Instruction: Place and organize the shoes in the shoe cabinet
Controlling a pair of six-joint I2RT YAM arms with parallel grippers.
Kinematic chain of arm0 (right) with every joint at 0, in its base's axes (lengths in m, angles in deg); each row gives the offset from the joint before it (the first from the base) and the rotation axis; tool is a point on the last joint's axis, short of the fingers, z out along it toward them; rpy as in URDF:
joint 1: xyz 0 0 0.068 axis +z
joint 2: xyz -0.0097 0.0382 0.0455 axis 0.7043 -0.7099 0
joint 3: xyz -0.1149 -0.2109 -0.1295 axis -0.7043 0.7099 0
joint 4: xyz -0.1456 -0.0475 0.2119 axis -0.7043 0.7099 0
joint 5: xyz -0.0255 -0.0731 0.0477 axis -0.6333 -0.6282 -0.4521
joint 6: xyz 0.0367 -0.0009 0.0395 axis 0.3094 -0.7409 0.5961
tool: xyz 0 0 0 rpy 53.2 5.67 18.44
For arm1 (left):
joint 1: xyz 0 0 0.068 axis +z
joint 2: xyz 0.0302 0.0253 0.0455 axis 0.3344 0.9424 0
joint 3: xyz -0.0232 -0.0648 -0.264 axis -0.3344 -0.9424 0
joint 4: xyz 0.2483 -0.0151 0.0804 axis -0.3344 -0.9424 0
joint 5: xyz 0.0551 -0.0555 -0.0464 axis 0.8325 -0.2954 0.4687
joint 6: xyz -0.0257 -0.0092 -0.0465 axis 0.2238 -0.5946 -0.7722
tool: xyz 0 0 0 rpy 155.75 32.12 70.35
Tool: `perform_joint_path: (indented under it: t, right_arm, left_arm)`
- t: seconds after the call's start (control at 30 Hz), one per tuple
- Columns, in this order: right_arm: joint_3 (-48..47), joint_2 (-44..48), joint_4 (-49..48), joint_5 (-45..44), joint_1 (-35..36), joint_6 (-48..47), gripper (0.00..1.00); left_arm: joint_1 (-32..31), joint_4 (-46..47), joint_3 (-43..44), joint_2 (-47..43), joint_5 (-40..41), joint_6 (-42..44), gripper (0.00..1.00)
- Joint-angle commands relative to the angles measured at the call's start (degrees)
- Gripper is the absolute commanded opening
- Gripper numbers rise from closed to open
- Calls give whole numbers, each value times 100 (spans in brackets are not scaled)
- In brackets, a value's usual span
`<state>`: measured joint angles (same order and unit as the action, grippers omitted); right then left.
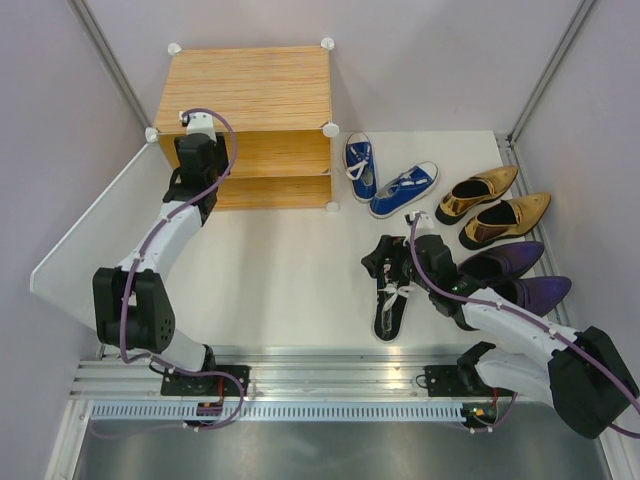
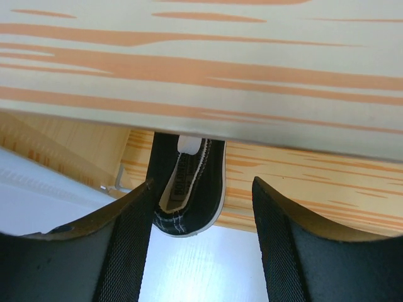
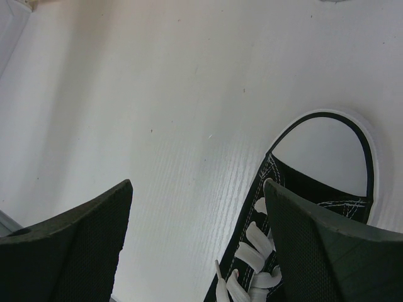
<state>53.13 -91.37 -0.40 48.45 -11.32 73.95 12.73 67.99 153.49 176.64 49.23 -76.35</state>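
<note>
Shoe count first: eight in total. There are two blue sneakers [image 1: 360,165] [image 1: 405,188] just right of the shoe cabinet [image 1: 250,90], then two gold heels [image 1: 478,193] [image 1: 505,220] and two purple heels [image 1: 505,258] [image 1: 540,292] lined up along the right side of the table [image 1: 290,300]. The black pair is split: one black sneaker [image 1: 390,305] lies on the table near the middle, the other black sneaker [image 2: 189,189] sits on a cabinet shelf, heel poking out over the edge (only the left wrist view shows it). The left arm stretches forward to the cabinet's front left corner, and the left gripper [image 2: 203,189] is spread open with that shelved shoe's heel in the gap between the fingers – no squeeze as far as I can see. The right arm bends in from the right, low over the table. The right gripper [image 3: 198,185] is wide open, holding nothing – the sneaker's laced opening sits right by one finger. The cabinet's white door panel [image 1: 80,240] hangs open to the left.
</note>
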Motion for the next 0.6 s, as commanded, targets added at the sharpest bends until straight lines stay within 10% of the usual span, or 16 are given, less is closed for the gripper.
perform_joint_path:
  t: [0.0,0.37,0.57]
  right_arm:
    - [-31,-41,-201,-135,-49,-125,89]
    - [-74,-155,-201,-144,-58,-142,89]
    - [-57,-128,-192,-170,-76,-151,89]
  left_arm:
    - [92,81,239,154,91,210,66]
    - [259,177,327,365,47,209,64]
    - [355,160,371,559,-181,122,34]
